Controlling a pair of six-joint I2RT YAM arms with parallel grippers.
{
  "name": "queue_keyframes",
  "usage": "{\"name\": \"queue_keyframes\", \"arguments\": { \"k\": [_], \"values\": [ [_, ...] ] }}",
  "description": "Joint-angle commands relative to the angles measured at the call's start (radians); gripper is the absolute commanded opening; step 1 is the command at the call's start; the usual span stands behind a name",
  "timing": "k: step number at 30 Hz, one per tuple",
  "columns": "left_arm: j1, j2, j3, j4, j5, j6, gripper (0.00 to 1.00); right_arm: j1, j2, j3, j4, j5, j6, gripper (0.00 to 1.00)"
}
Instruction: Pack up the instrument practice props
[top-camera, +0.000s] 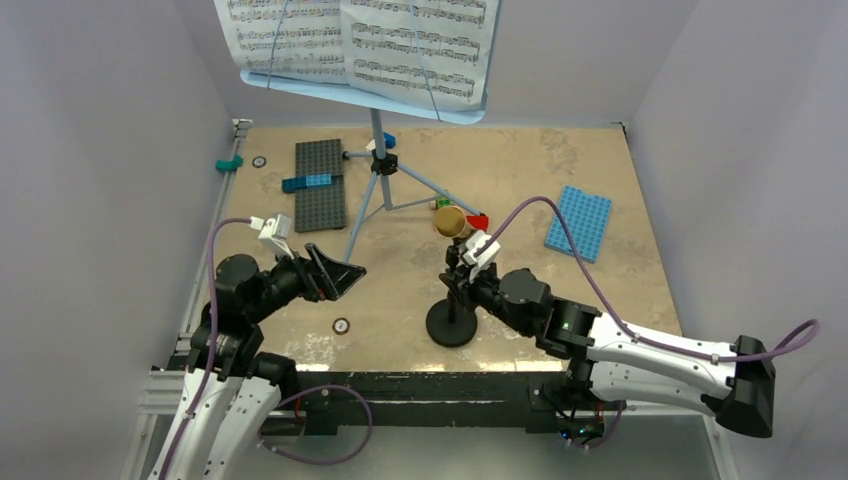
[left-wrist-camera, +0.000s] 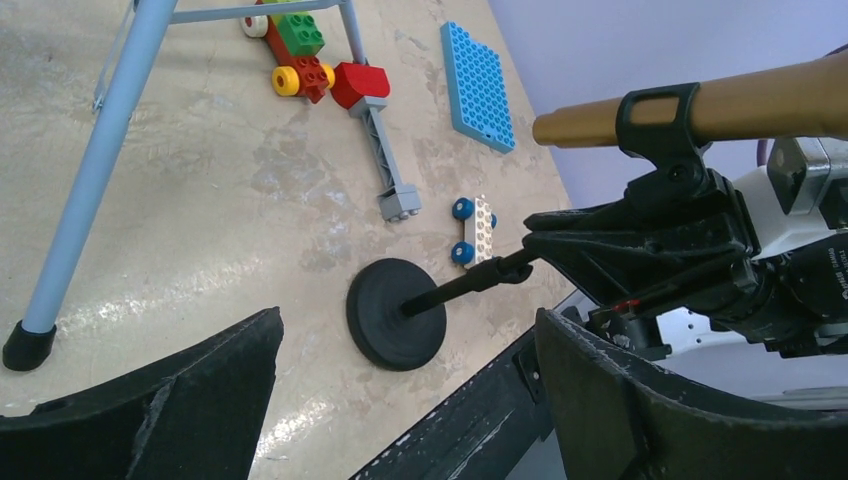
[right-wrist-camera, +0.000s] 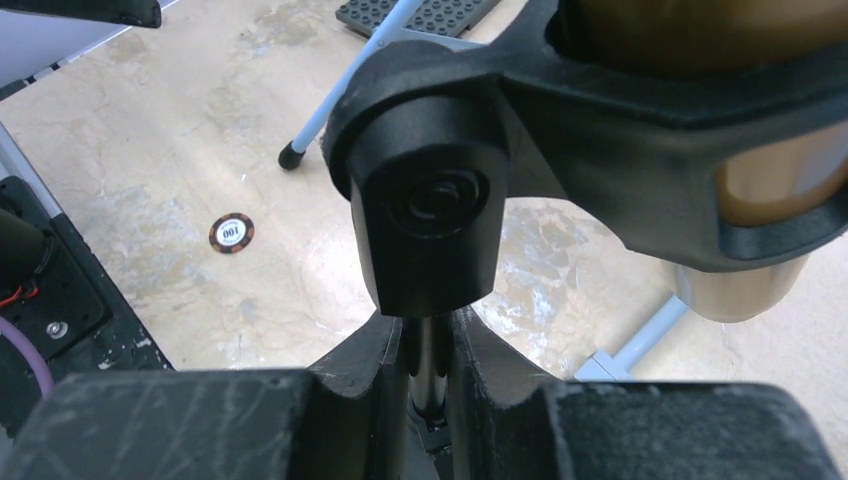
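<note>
One music stand (top-camera: 379, 128), apparently two sheet-music pages (top-camera: 300, 35), one microphone (top-camera: 451, 221), one mic stand (top-camera: 451, 326), two baseplates (top-camera: 320, 212).

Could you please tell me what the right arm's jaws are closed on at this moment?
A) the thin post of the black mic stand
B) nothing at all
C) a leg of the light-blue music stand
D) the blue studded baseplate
A: in the right wrist view the right arm's jaws pinch the thin post of the black mic stand, just below its clip, which carries the gold-brown microphone.
</note>
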Motion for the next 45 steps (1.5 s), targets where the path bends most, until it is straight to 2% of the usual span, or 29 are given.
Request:
{"name": "queue_keyframes", "arguments": {
  "k": [1, 10, 14, 16, 20, 21, 23, 31, 35, 38, 42, 45],
  "values": [
    [-0.006, -0.015, -0.011, 0.053, 0.047, 0.017, 1.00, 0.006, 0.046, 0.034, 0.222, -0.025, -0.015, 0.00],
    [-0.006, -0.056, -0.029, 0.120, 0.109, 0.022, 1.00, 0.005, 0.143, 0.020, 0.251, -0.019, 0.021, 0.00],
    [-0.006, -0.092, -0.041, 0.143, 0.106, 0.030, 1.00, 0.006, 0.116, -0.019, 0.232, -0.017, 0.068, 0.36],
    [-0.006, -0.093, -0.043, 0.145, 0.104, 0.035, 1.00, 0.007, 0.098, -0.028, 0.215, -0.012, 0.081, 0.48],
    [-0.006, -0.091, -0.053, 0.181, 0.115, 0.027, 1.00, 0.007, 0.067, -0.029, 0.182, -0.018, 0.109, 0.64],
    [-0.006, -0.090, -0.055, 0.189, 0.119, 0.025, 1.00, 0.007, 0.059, -0.028, 0.171, -0.021, 0.119, 0.81],
    [-0.006, -0.090, -0.052, 0.205, 0.125, 0.023, 1.00, 0.007, 0.039, -0.023, 0.143, -0.033, 0.138, 0.89],
    [-0.009, -0.076, -0.033, 0.249, 0.124, 0.057, 0.96, 0.007, -0.081, 0.032, -0.124, -0.125, 0.186, 0.97],
    [-0.056, -0.037, -0.039, 0.310, 0.105, 0.086, 0.96, 0.007, -0.162, 0.007, -0.216, -0.149, 0.215, 0.98],
    [-0.169, 0.029, -0.005, 0.306, 0.019, 0.141, 0.96, 0.007, -0.233, -0.038, -0.271, -0.118, 0.253, 0.99],
    [-0.369, 0.131, 0.072, 0.283, -0.186, 0.260, 0.98, 0.007, -0.330, -0.093, -0.312, -0.099, 0.297, 0.99],
    [-0.505, 0.179, 0.092, 0.324, -0.314, 0.337, 0.98, 0.007, -0.380, -0.109, -0.334, -0.081, 0.323, 0.99]
  ]
}}
